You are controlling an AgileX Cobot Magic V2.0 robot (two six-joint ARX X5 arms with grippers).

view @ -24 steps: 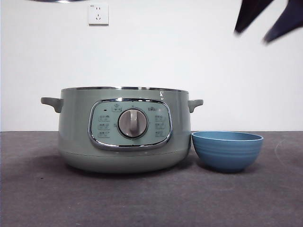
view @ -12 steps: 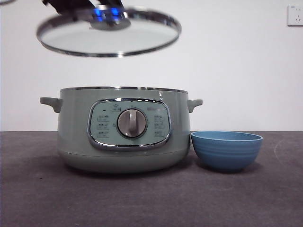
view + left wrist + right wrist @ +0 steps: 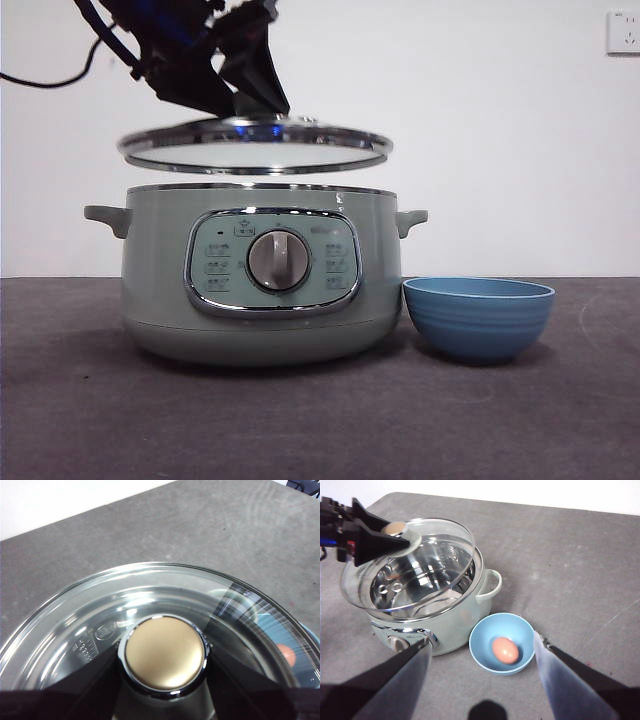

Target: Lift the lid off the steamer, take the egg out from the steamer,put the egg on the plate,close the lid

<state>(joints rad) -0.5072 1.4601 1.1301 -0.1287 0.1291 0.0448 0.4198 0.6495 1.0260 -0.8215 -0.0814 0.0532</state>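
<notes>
My left gripper (image 3: 245, 112) is shut on the knob (image 3: 165, 652) of the glass lid (image 3: 255, 148) and holds it level just above the open green steamer (image 3: 160, 260). In the right wrist view the lid (image 3: 440, 545) hovers over the steamer (image 3: 465, 617), slightly off to one side. The brown egg (image 3: 505, 650) lies in the blue plate (image 3: 480, 630), a small bowl right of the steamer (image 3: 478, 318). My right gripper (image 3: 482, 642) is open and empty, high above the bowl, and is out of the front view.
The steamer's steel insert with holes (image 3: 415, 587) shows inside the pot. A dial panel (image 3: 277, 262) faces front. Grey table (image 3: 320, 420) runs in front, and a white wall with a socket (image 3: 622, 30) stands behind.
The lid has come down from high and tilted to level just above the steamer's rim, carried by my left gripper. The other arm left the top right corner earlier.
</notes>
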